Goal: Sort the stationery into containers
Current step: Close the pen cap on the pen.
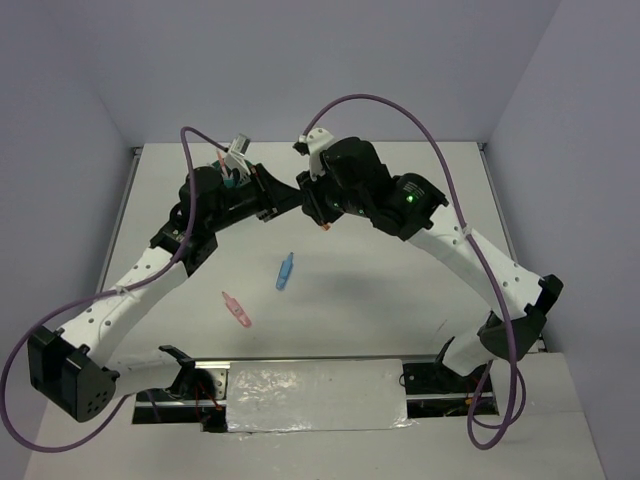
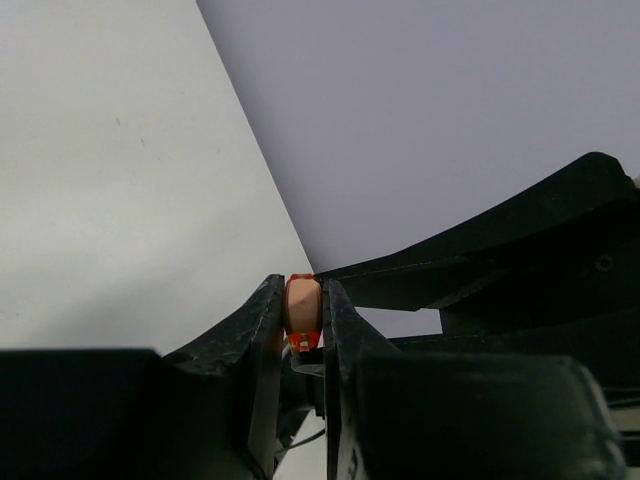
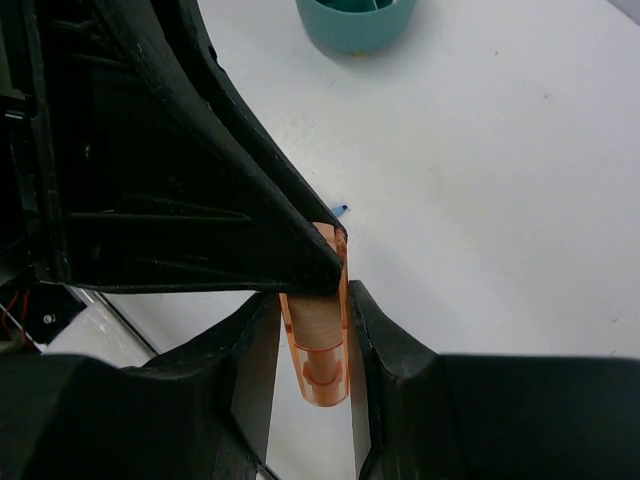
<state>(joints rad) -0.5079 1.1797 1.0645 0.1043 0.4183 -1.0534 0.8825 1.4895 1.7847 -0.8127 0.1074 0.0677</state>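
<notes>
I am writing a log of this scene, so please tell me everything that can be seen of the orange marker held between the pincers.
The orange marker is a stubby tube of see-through orange plastic with a paler core and a rounded near end. It is held above the white table, clear of it. The fingers of the right pincer clamp its sides, and the black left pincer clamps its far end, so both arms hold it.

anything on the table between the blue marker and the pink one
Nothing: in the top view the table is bare between the blue marker and the pink marker.
</notes>
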